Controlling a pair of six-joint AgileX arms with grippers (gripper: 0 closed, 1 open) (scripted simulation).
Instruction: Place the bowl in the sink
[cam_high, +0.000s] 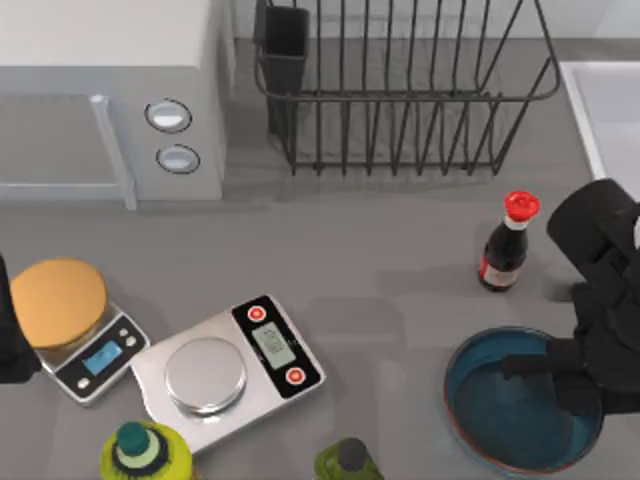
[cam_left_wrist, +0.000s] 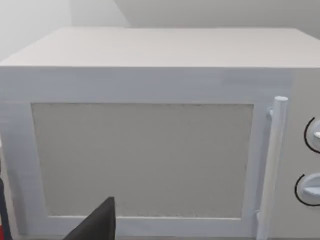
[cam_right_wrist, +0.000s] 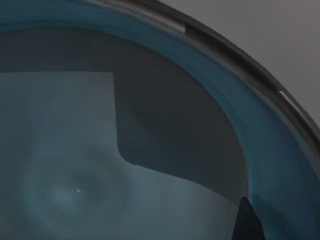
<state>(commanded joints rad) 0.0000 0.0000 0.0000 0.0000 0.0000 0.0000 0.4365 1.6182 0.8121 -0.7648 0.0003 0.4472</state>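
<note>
Left arm (cam_high: 12, 335) parked at the table's left edge, beside the small scale (cam_high: 92, 355) carrying an orange disc (cam_high: 57, 300). The left gripper's state cannot be told. Left wrist view faces the door of the white microwave (cam_left_wrist: 145, 160), which sits at the back left of the table. Near the front, centre-left: silver scale (cam_high: 228, 370) with a round steel plate; two green bottle tops at the front edge. Black wire rack (cam_high: 400, 90) at the back centre. Dark sauce bottle (cam_high: 507, 245), red cap, upright, right of centre. Bowl (cam_high: 500, 410), blue inside, on the table at the front right, just in front of the sauce bottle. Right gripper (cam_high: 560, 378) low over the bowl's right part; cannot tell whether it is clenched or released. Right wrist view: bowl interior close up. Sink (cam_high: 605, 110) at the back right corner, well apart from the bowl.
</note>
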